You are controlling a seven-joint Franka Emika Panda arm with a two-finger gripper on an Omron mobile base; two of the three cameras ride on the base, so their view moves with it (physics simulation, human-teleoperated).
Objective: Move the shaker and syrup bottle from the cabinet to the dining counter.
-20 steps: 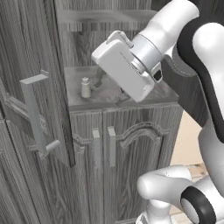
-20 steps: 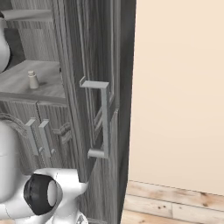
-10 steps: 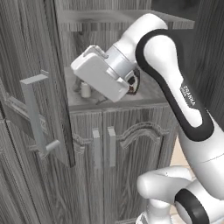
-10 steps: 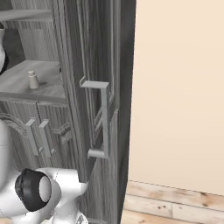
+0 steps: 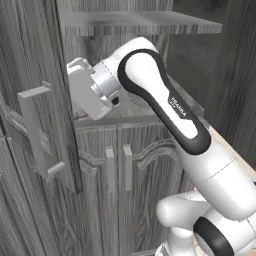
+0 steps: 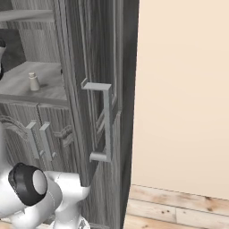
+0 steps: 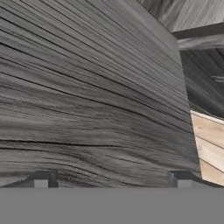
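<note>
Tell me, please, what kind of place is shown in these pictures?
Probably a kitchen or pantry corner. A tall grey wood-grain cabinet stands open, with bar handles on its doors, a small shaker on its inner shelf, and a plank floor beside a plain wall.

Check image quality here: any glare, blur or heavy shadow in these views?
Left base view: flat rendered light, no glare; the cabinet recess behind the arm falls dark. Right base view: sharp, the shaker small but distinct on its shelf. Hand view: close wood grain looks soft and smeared, with the open gripper at the bottom.
</note>
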